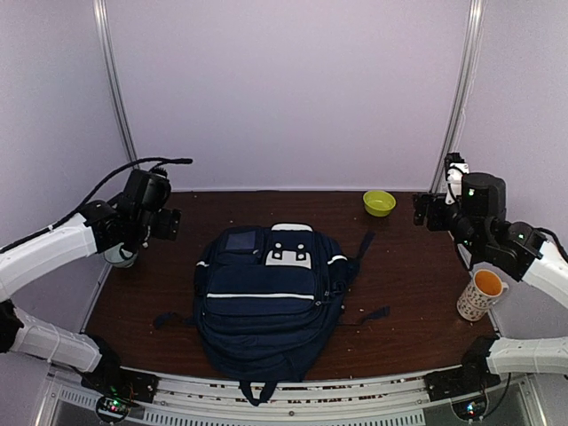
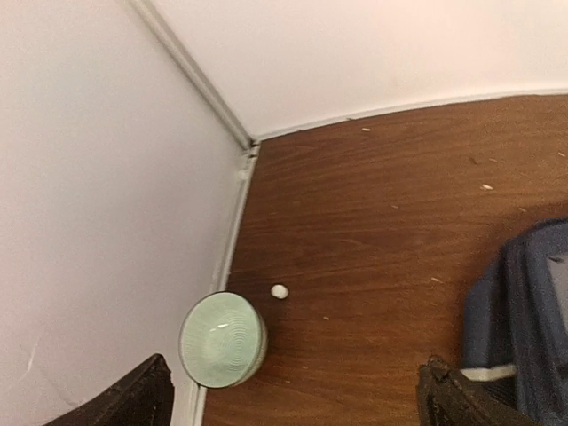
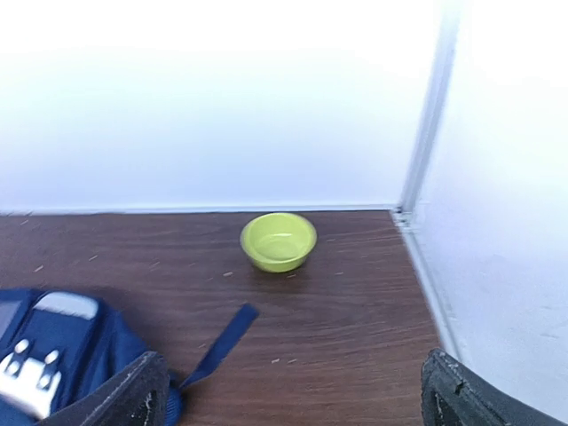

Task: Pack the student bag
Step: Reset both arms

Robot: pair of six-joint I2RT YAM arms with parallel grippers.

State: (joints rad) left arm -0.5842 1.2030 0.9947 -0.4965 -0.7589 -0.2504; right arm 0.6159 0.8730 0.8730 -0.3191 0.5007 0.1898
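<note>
The student bag (image 1: pixel 266 297), navy blue with white stripe trim and a white buckle patch, lies flat and closed in the middle of the table. Its edge shows in the left wrist view (image 2: pixel 532 319), and its top corner and a loose strap (image 3: pixel 217 344) in the right wrist view. My left gripper (image 1: pixel 165 223) hovers left of the bag near the left wall, open and empty (image 2: pixel 293 404). My right gripper (image 1: pixel 425 211) hovers at the back right, open and empty (image 3: pixel 297 399), well away from the bag.
A yellow-green bowl (image 1: pixel 379 202) (image 3: pixel 279 240) sits at the back right. A pale green bowl (image 2: pixel 222 340) stands against the left wall, with a small white ball (image 2: pixel 280 291) beside it. A patterned mug with an orange inside (image 1: pixel 482 295) stands at the right edge.
</note>
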